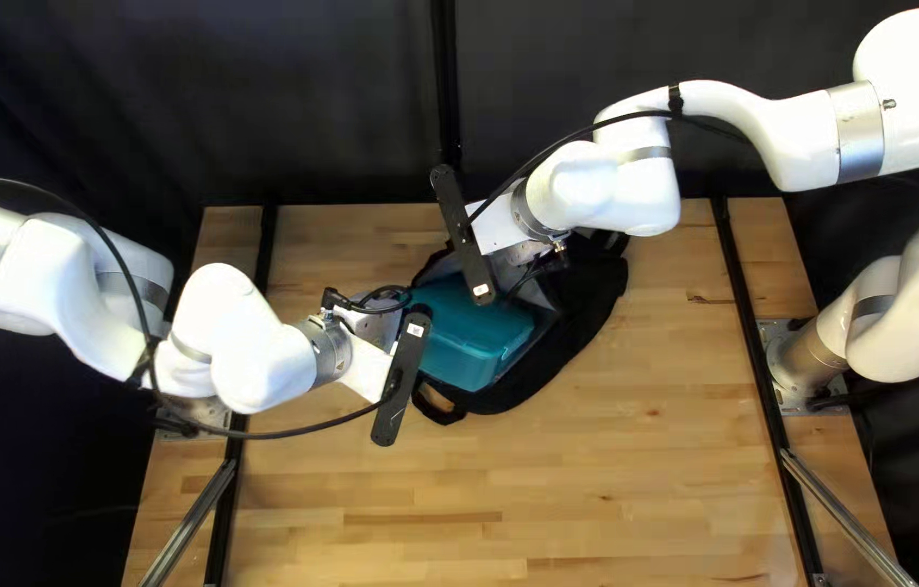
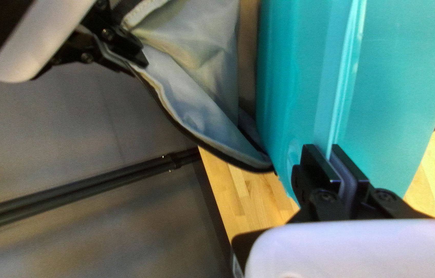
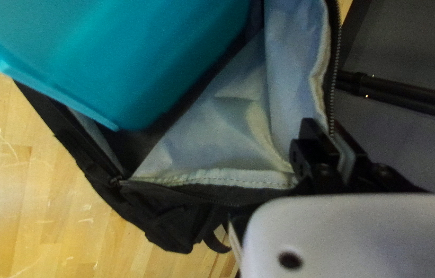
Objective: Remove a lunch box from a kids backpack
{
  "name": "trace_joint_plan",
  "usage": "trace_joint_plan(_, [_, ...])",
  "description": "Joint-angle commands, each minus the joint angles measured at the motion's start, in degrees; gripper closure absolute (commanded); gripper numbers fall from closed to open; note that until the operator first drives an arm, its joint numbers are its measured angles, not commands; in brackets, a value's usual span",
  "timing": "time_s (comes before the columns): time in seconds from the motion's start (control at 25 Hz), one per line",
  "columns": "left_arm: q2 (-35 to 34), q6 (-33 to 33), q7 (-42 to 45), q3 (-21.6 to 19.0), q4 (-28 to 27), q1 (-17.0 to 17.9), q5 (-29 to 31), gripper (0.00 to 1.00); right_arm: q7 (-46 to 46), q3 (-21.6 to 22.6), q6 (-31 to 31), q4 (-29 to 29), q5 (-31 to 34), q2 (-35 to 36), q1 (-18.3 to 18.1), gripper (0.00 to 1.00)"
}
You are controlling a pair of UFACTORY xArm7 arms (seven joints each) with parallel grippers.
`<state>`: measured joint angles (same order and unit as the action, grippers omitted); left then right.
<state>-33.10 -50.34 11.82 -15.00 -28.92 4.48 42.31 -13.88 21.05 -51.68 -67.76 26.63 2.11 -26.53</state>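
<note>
The teal lunch box (image 1: 467,346) sits in the mouth of the open black backpack (image 1: 596,307), at the far middle of the tabletop (image 1: 590,467). The left end effector (image 1: 370,373) has its fingers pinched on the box's raised edge, at its left side. The right end effector (image 1: 494,226) pinches the backpack's zippered rim, beside the pale lining (image 3: 227,118).

The teal lunch box (image 1: 470,337), smooth with rounded corners and a raised ridge, sits aslant in the open mouth of the black backpack (image 1: 590,294), partly inside, how deep being hard to tell. The backpack lies unzipped on the table (image 1: 590,467), its pale grey-blue lining creased.
</note>
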Motion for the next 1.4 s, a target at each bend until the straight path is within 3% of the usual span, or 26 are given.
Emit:
trace_joint_plan(0.04, [-0.56, -7.89, -3.29, -1.4, -4.15, 2.21, -4.63, 1.0, -0.2, -0.51, 0.3, 3.69, -0.97, -3.55, -0.49, 1.0])
trace_joint_plan(0.6, [-1.02, -27.44, -12.75, -4.11, -20.91, 3.47, -9.04, 1.0, -0.3, -1.86, -0.01, 12.55, -3.61, -12.44, -0.89, 1.0])
trace_joint_plan(0.96, [-1.49, -32.06, -12.41, -5.91, -19.7, 4.47, -11.43, 1.0, 0.89, -1.09, -1.86, 19.68, -6.4, -19.39, 0.94, 1.0])
trace_joint_plan(1.24, [-2.88, -30.26, -14.23, -1.9, -14.45, 3.6, -11.55, 1.0, 0.98, -0.18, -4.48, 22.18, -8.58, -22.8, 2.82, 1.0])
trace_joint_plan(1.28, [-3.08, -30.16, -14.56, -1.38, -14.0, 3.43, -11.48, 1.0, 0.62, -0.22, -4.54, 22.3, -8.88, -22.98, 3.05, 0.9])
trace_joint_plan(1.32, [-3.5, -30.09, -15.19, -0.4, -13.13, 3.11, -11.36, 1.0, 0.4, -0.24, -4.67, 22.43, -9.04, -23.15, 3.21, 0.13])
trace_joint_plan(1.36, [-3.52, -30.18, -15.49, 0.09, -12.82, 2.87, -11.32, 1.0, -0.02, -0.33, -4.74, 22.65, -9.3, -23.41, 3.42, 0.13])
trace_joint_plan(1.4, [-3.58, -30.21, -15.68, 0.4, -12.57, 2.73, -11.25, 1.0, -0.23, -0.38, -4.78, 22.73, -9.42, -23.53, 3.52, 0.0])
